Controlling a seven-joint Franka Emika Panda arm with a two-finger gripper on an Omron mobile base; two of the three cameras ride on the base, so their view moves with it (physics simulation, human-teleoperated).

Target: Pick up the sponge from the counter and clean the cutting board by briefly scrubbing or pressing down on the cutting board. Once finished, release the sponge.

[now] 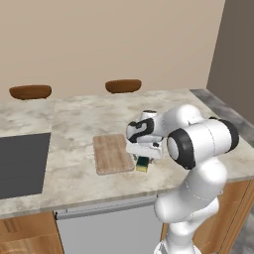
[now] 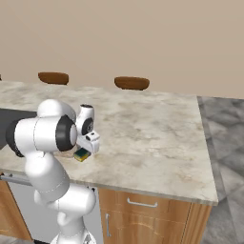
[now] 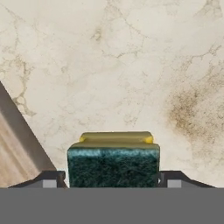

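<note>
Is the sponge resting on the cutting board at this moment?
No: the sponge sits between the gripper's fingertips over bare counter, with the cutting board off to the side.

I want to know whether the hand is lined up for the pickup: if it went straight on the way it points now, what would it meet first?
The sponge. It sits between the fingertips of the hand, green side facing it, with the counter underneath. The cutting board lies off to one side, out of that line.
</note>
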